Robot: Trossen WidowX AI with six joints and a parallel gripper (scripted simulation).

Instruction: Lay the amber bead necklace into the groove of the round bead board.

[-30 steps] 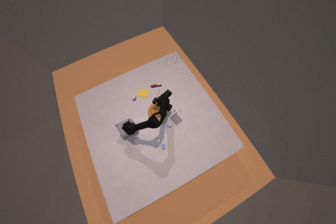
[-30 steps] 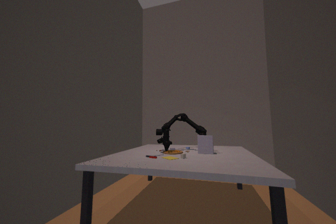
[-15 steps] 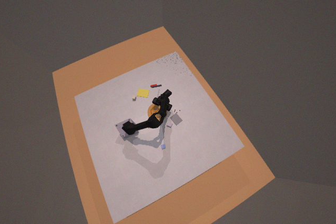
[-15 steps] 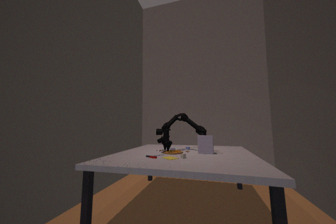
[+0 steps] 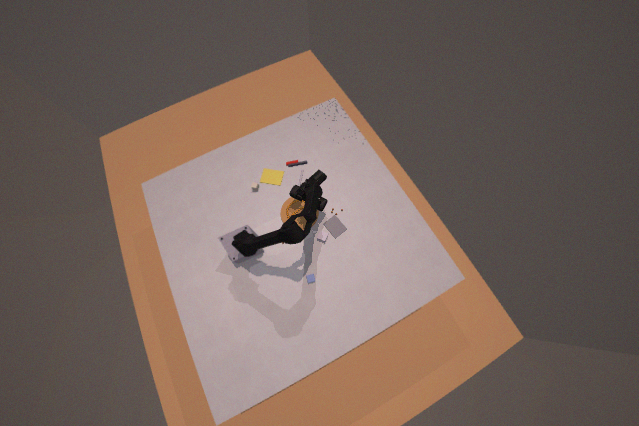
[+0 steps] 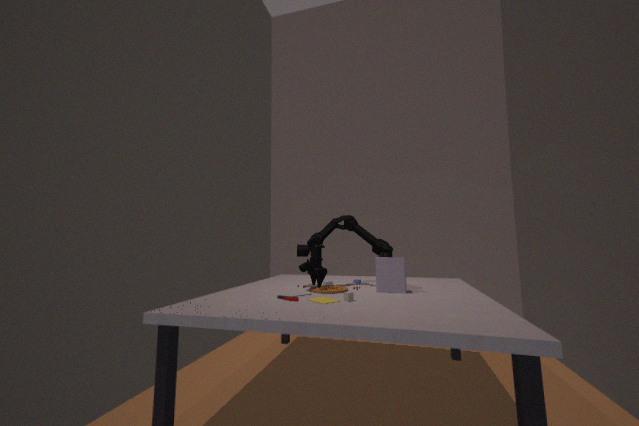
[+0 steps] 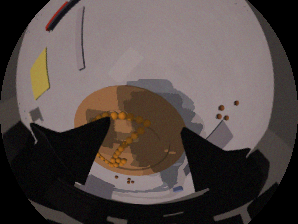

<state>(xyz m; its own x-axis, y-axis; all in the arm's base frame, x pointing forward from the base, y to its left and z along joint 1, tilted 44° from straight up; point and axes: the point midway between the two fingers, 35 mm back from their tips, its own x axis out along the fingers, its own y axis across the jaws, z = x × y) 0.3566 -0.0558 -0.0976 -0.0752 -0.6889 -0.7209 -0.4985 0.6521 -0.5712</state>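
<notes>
The round bead board [image 5: 286, 206] [image 6: 330, 292] [image 7: 100, 100] lies flat on the table. The amber bead necklace [image 7: 122, 115] lies on it in a bent shape: one run curves along the far part, then the string doubles back diagonally towards a cluster at the near left. Part of it is hidden behind the left finger. An arc of the groove shows without beads at the board's right. My gripper [image 6: 317, 285] [image 7: 147, 125] is wide open and empty, low over the board, its fingers on either side of the diagonal run. The arm hides much of the board in the top view.
Loose brown beads [image 5: 332, 209] [image 7: 221, 108] lie right of the board beside a grey square [image 5: 335, 226] [image 7: 221, 136]. A yellow note [image 5: 272, 177] [image 6: 323, 300] [image 7: 40, 75], a pale cube [image 5: 255, 187] [image 6: 348, 297], a red-and-dark pen [image 5: 292, 163] [image 6: 290, 299] and a blue block [image 5: 310, 278] [image 6: 356, 281] stand around.
</notes>
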